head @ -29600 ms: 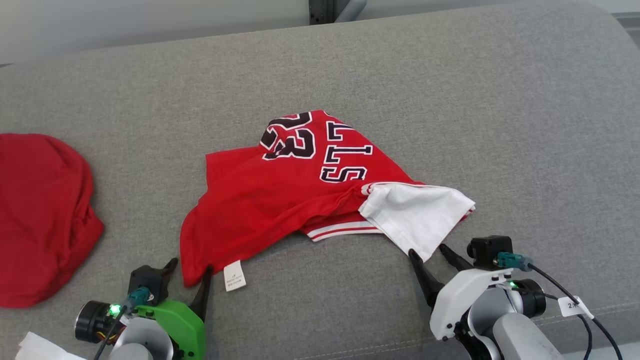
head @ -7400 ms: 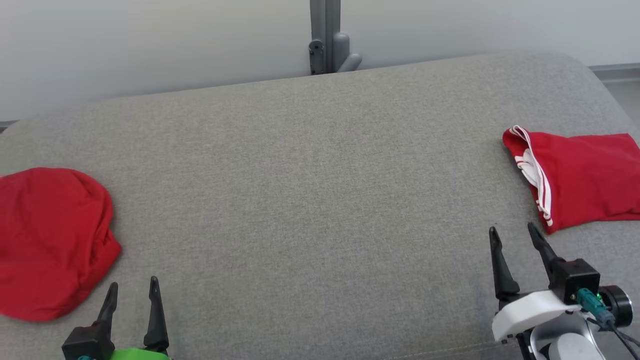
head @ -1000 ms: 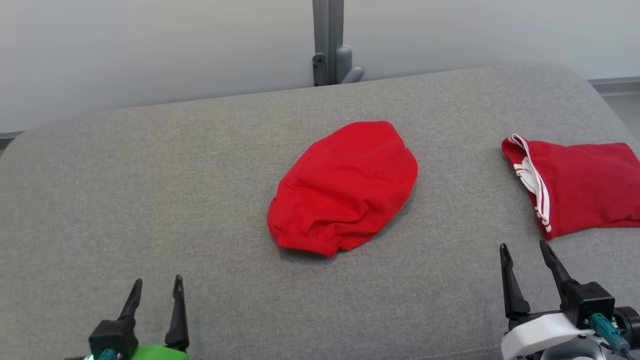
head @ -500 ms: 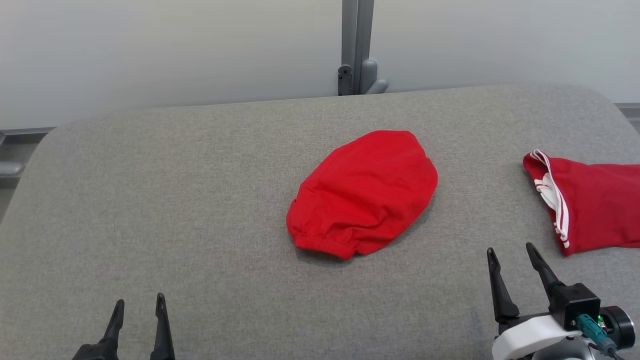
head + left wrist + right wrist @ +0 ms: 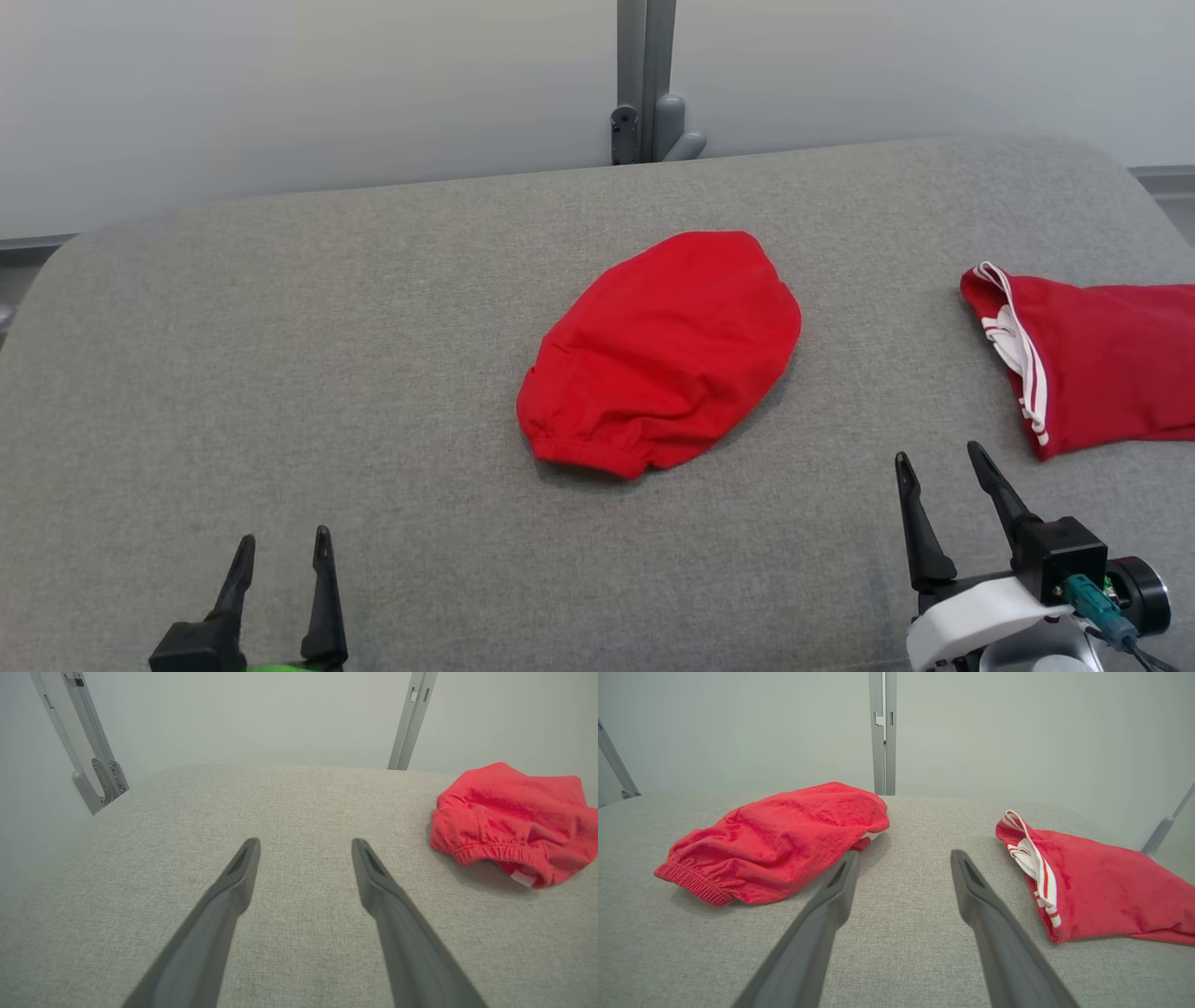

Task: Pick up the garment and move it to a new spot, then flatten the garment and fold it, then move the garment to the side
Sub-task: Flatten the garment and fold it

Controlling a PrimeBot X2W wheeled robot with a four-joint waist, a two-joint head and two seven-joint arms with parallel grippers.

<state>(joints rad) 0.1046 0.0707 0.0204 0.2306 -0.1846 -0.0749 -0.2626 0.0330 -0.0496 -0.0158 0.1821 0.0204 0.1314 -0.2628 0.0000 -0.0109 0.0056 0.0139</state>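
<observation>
The garment (image 5: 663, 350) is a plain red piece, bunched into an oval with an elastic hem toward me, lying in the middle of the grey cushion (image 5: 373, 327). My left gripper (image 5: 285, 539) is open at the lower left, well short of it, with nothing between its fingers. In the left wrist view the garment (image 5: 509, 821) lies to the right of the open left gripper (image 5: 306, 842). Open too, my right gripper (image 5: 938, 453) hovers at the lower right. The right wrist view has the garment (image 5: 780, 835) just left of the right gripper (image 5: 904, 854).
A folded red jersey (image 5: 1102, 355) with white striped trim lies at the cushion's right edge, close ahead of my right gripper; the right wrist view has this jersey (image 5: 1092, 891) on its right side. A grey metal post (image 5: 644, 84) stands behind the cushion against a pale wall.
The bunched garment lay at the cushion's left edge seconds ago and now rests in the middle. The head view has shifted; both grippers have risen and turned, and stay open above the cushion.
</observation>
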